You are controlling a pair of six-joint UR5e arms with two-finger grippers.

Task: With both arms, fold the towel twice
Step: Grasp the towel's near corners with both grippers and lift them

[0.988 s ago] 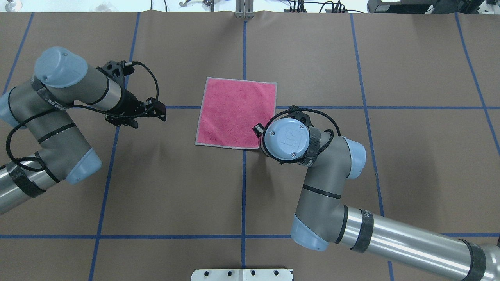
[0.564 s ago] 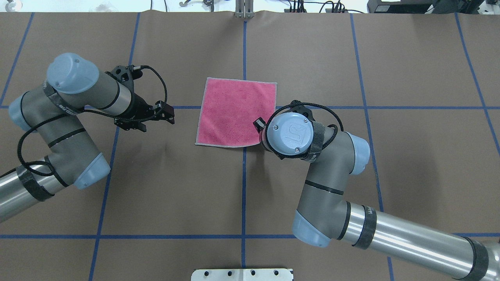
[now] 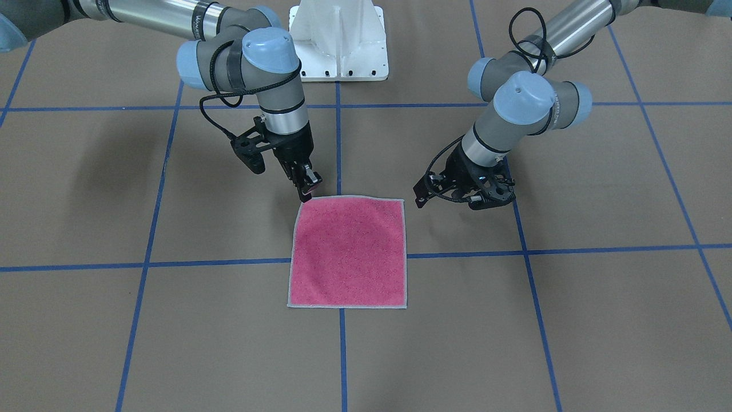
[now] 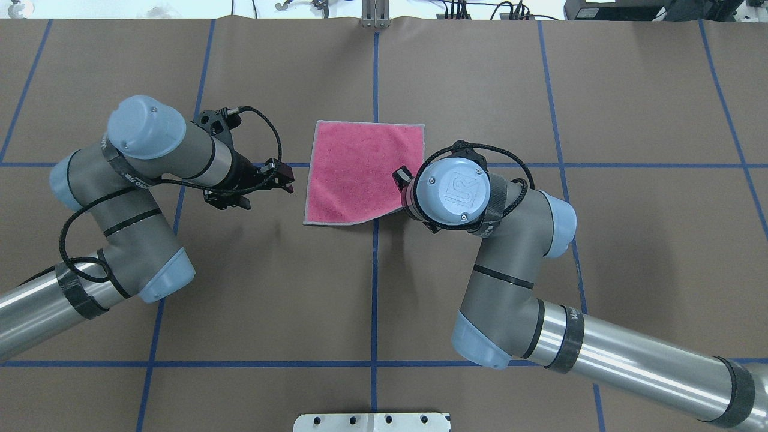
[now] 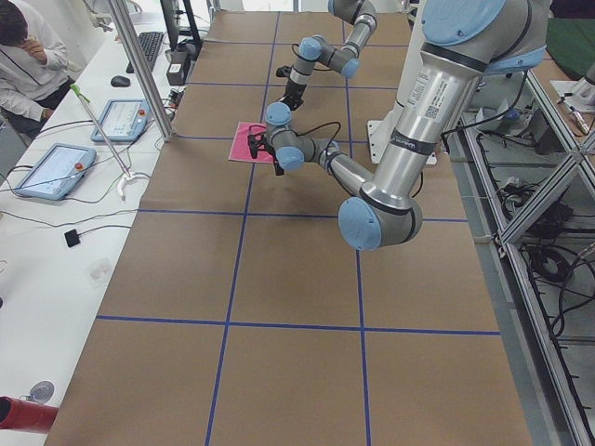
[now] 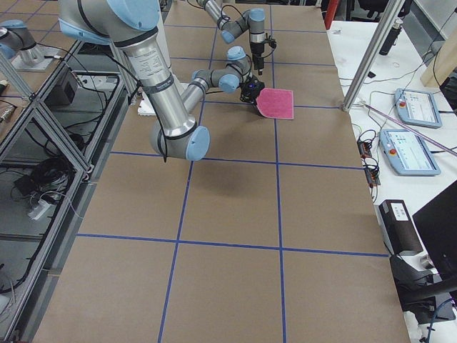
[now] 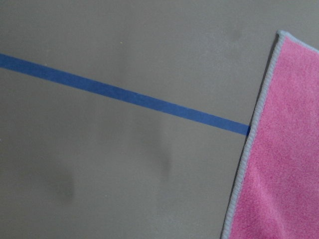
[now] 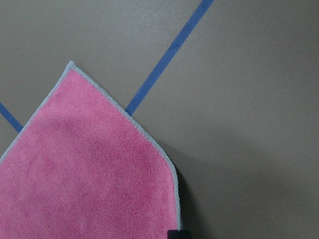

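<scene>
Brown paper across the whole bench (image 4: 630, 270), ruled into big squares by blue tape lines (image 4: 375, 288). White base (image 3: 338, 46) at the robot's edge of the bench, on the centre tape line.

Right arm (image 4: 516, 282): comes in low from the right side, elbow bent, wrist turned straight down over the near right corner of the towel. Left arm (image 4: 138, 198): comes in from the left side, folded back on itself, wrist turned nearly straight down beside the towel's left edge.

Towel (image 4: 354, 171): pink face up, light grey border all round, near the middle of the bench, over the crossing of 2 tape lines. Flat over most of its area. Near right corner raised off the paper; near edge straight for part of its length, then slanted up toward the right wrist. Dark shadow under that raised corner in the right wrist view.

Right fingers (image 3: 309, 182): pointed down, clenched together on that 1 corner of the towel, tips right at the border. Just 1 black tip (image 8: 178, 234) in the right wrist view, at the bottom edge beside the hem.

Left fingers (image 4: 283, 174): parted, grasping nothing, hanging above bare paper just beside the towel's left edge, apart from it. Left wrist view: paper, 1 tape line, and the towel's stitched edge at the right.
</scene>
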